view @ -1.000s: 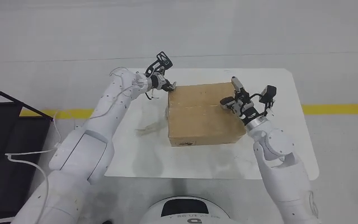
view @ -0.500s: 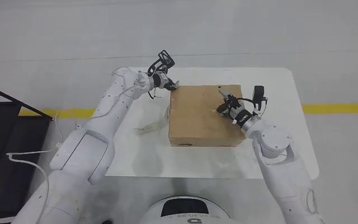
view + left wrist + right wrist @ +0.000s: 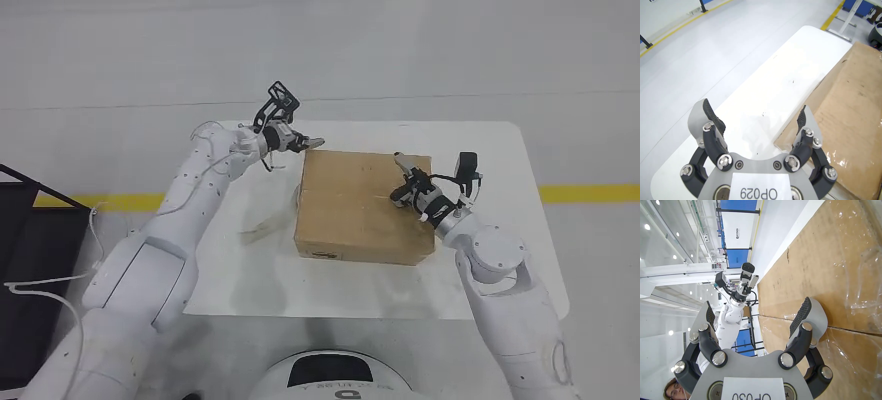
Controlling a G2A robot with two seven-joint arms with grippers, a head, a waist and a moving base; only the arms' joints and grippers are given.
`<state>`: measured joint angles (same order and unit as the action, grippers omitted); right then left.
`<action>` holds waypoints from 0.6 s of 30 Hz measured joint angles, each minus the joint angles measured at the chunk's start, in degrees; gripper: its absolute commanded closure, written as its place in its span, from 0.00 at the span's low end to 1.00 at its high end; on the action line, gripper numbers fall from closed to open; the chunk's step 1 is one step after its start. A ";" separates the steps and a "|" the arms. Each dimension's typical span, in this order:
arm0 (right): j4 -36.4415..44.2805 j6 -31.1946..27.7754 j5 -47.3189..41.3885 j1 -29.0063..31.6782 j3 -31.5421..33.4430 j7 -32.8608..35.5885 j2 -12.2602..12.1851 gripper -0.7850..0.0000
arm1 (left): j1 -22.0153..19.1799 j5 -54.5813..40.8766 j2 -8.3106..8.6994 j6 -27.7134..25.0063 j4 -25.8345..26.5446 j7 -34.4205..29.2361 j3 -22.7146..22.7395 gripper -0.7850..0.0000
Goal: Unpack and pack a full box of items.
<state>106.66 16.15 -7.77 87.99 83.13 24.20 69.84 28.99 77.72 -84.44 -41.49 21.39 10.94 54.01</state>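
A closed brown cardboard box [image 3: 355, 205] with clear tape along its top seam lies in the middle of the white table [image 3: 500, 270], turned slightly askew. My left gripper [image 3: 300, 142] hovers open just off the box's far left corner, over bare table [image 3: 772, 81], with the box [image 3: 848, 113] beside one finger and nothing held [image 3: 755, 109]. My right gripper [image 3: 404, 178] is open over the right part of the box top. One of its fingers [image 3: 806, 313] rests on the cardboard [image 3: 829, 262] close to the taped seam.
A crumpled piece of clear plastic [image 3: 262, 228] lies on the table left of the box. A black frame [image 3: 30, 230] stands on the floor past the table's left side. Bare table runs in front of and right of the box.
My right gripper has come down a little over the right part of the box's top. The box has turned a little. My left gripper has come off the box's far left corner.
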 measured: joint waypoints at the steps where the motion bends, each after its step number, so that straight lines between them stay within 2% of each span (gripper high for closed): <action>1: 0.00 0.00 0.00 0.00 0.00 0.00 0.00 0.00 | 0.66 0.92 0.76 -0.38 0.35 1.82 0.36 0.00; 6: 0.00 0.00 0.00 0.00 0.00 0.00 0.00 0.00 | 6.59 8.10 5.32 -1.03 4.54 14.00 1.96 0.00; 11: 0.00 0.00 0.00 0.00 0.00 0.00 0.00 0.00 | 15.04 16.41 9.39 2.34 11.49 26.19 3.38 0.00; 14: 0.00 0.00 0.00 0.00 0.00 0.00 0.00 0.00 | 19.18 19.64 11.28 2.17 15.79 29.97 4.42 0.00; 18: 0.00 0.00 0.00 0.00 0.00 0.00 0.00 0.00 | 23.33 24.10 13.27 0.52 21.99 30.58 5.15 0.00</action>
<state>106.66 16.15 -7.77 87.99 83.13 24.20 69.83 52.32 101.82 -71.17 -40.98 43.38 41.52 59.16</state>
